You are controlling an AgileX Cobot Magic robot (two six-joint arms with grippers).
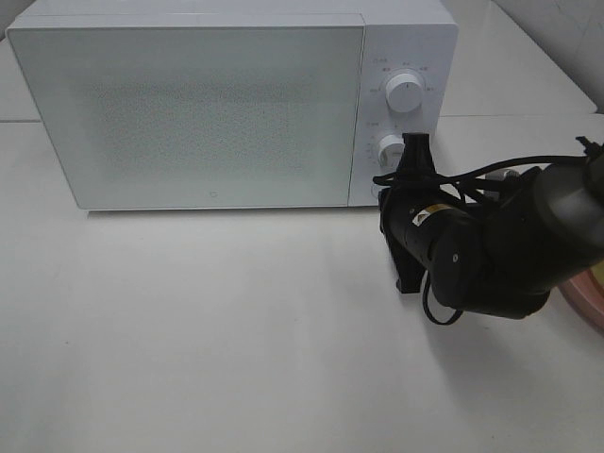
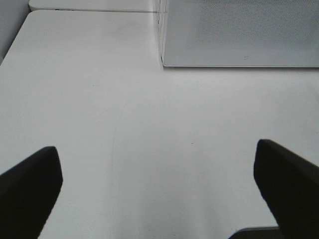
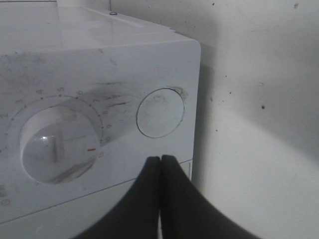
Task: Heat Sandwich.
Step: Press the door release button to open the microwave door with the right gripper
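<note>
Now your right gripper [image 3: 160, 159] has its fingers pressed together with nothing between them, the joined tip poised just below the round button [image 3: 160, 113] on the microwave [image 1: 189, 104] control panel, beside the timer dial [image 3: 60, 144]. That looks like a door-release press, so treat the shut fingers as a single poker. Lift the tip until it sits on the button's centre, then push straight into the panel face, not at a slant, so it neither slides off the rim nor nudges the dial. Press gently, since a light oven may skate backwards on the smooth table [image 1: 236, 330]. Your left gripper [image 2: 159, 164] hangs wide open and empty over bare table near the microwave's front corner; judge whether that spot lies in the door's swing before you press. As for the sandwich, just its edge shows on the pink plate, at the right edge of the head view. The door is shut and its panel hides the inside, and only a sliver of the pink plate [image 1: 590, 294] peeks out behind your right arm.
</note>
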